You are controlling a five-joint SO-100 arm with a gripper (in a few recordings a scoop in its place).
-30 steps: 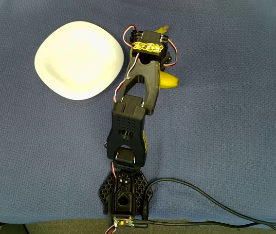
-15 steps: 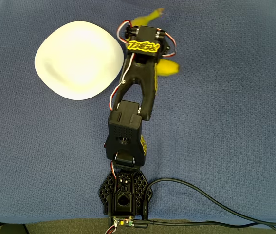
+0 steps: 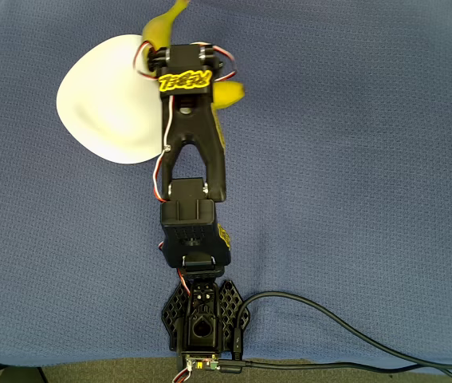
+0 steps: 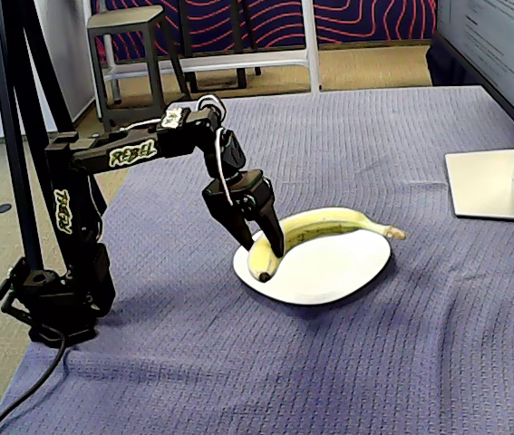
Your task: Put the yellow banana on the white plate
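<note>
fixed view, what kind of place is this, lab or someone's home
Probably a lab or office workspace, not a home kitchen: a table under a blue-grey cloth, a monitor's stand at the right edge, and a stool on bare floor behind.

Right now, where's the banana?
In the fixed view, the yellow banana sits in the gripper over the white plate, stem past the right edge.

Surroundings: cloth-covered worktop, tan floor beyond.
My blue-purple woven cloth (image 4: 356, 136) covers the worktop; a grey stool (image 4: 128, 54) stands past its far edge, before a red-striped dark wall (image 4: 347, 18).
</note>
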